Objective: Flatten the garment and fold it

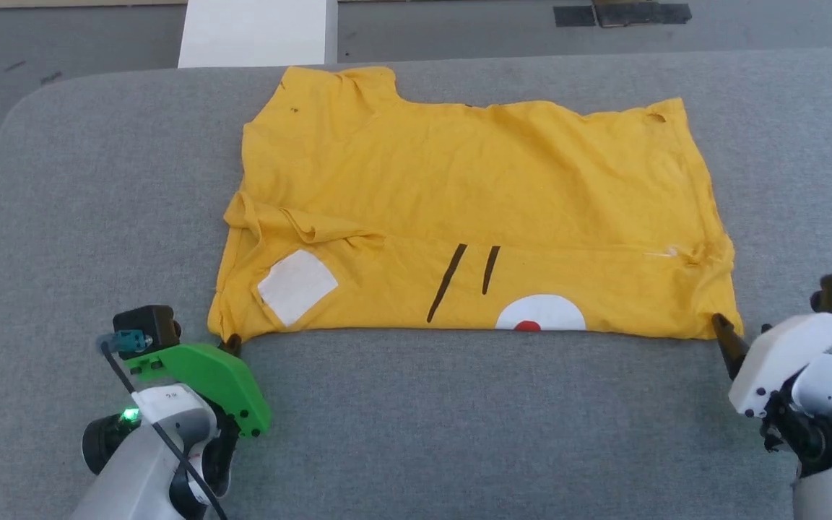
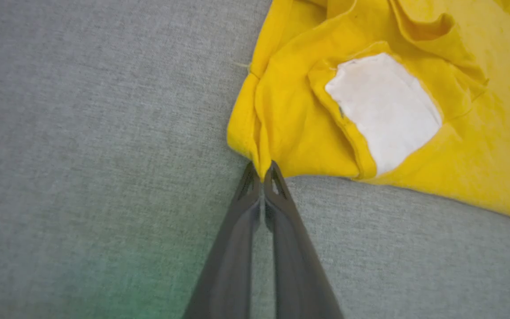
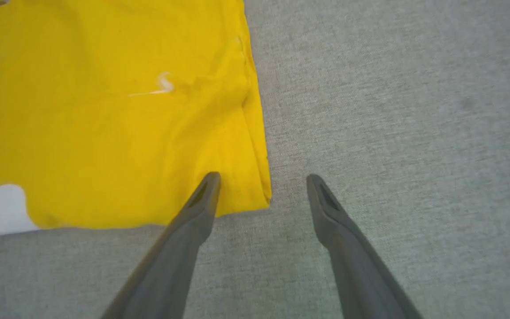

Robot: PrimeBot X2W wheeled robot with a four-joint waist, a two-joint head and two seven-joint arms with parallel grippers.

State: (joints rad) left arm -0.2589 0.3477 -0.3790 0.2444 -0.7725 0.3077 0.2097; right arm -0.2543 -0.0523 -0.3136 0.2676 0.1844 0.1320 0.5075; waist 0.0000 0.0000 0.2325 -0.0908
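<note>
The garment (image 1: pixel 459 209), a mustard-yellow T-shirt, lies spread on the grey table with its near part folded over, showing a white patch (image 1: pixel 297 287), two black lines and a white shape with a red dot at the near edge. My left gripper (image 1: pixel 230 344) is shut on the garment's near left corner; the left wrist view shows yellow cloth (image 2: pixel 264 164) pinched between the closed tips (image 2: pixel 262 175). My right gripper (image 3: pixel 263 179) stands open at the near right corner (image 3: pixel 255 195), with one finger over the cloth and the other over bare table.
The grey fabric-covered table (image 1: pixel 416 419) stretches wide around the garment. A white block (image 1: pixel 257 32) stands beyond the far edge, with grey floor behind and dark tape at the top right (image 1: pixel 622 14).
</note>
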